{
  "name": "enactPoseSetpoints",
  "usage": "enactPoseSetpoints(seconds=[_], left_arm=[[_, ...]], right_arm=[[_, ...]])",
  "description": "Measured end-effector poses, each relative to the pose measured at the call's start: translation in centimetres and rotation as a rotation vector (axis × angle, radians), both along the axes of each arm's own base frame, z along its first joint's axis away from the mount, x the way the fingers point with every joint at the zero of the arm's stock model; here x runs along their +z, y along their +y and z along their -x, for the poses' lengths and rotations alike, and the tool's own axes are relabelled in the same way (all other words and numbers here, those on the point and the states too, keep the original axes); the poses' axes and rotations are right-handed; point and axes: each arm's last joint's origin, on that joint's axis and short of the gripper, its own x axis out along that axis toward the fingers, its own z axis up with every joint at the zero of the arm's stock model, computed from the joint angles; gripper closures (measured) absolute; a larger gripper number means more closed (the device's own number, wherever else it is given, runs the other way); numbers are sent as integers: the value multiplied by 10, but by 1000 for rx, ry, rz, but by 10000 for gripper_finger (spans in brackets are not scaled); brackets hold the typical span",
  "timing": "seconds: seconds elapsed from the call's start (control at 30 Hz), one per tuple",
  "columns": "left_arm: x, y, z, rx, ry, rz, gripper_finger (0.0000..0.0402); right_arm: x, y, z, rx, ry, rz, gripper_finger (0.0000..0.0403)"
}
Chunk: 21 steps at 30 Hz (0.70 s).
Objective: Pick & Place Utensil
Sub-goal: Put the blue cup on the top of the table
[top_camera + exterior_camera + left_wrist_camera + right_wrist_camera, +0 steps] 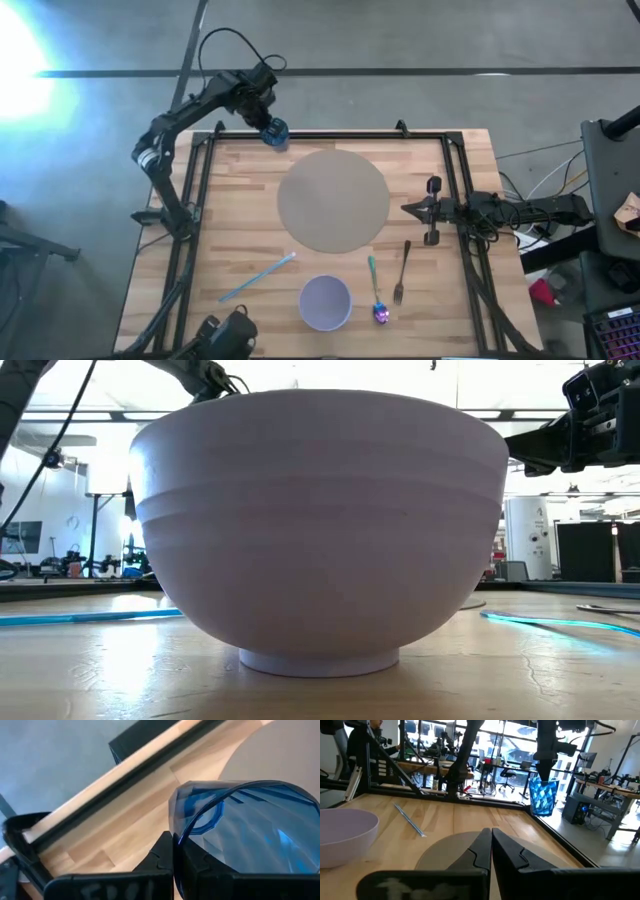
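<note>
A dark fork and a teal-handled spoon lie flat on the wooden table near its front right. A light blue stick lies at the front left. My left gripper is over the table's far edge, left of the middle, shut on a clear blue cup. My right gripper waits shut at the table's right side, pointing level toward the round grey mat. My left gripper holds the blue cup by its rim. The wall is pinched with one finger outside and the other showing through the cup from inside. The fingers come from above, slanting down. The cup hangs below them, clear of the table.
A lavender bowl stands near the front edge between the stick and the spoon, and it fills the low view. A black frame rail runs along the table's far and side edges. Bare wood lies left of the mat.
</note>
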Motion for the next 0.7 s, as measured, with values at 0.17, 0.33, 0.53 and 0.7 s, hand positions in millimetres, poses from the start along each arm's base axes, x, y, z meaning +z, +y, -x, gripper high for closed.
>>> enactPoseSetpoints(seconds=[0.17, 0.33, 0.53, 0.7], left_arm=[[-11, 5, 2, 15, -22, 76, 397], [-25, 9, 1, 23, 0, 119, 399], [-37, 15, 1, 39, 27, 149, 396], [-42, 18, 0, 35, 31, 160, 399]], right_arm=[[0, 0, 0, 0, 0, 0, 394], [0, 0, 0, 0, 0, 0, 394], [0, 0, 0, 0, 1, 0, 394], [0, 0, 0, 0, 1, 0, 394]])
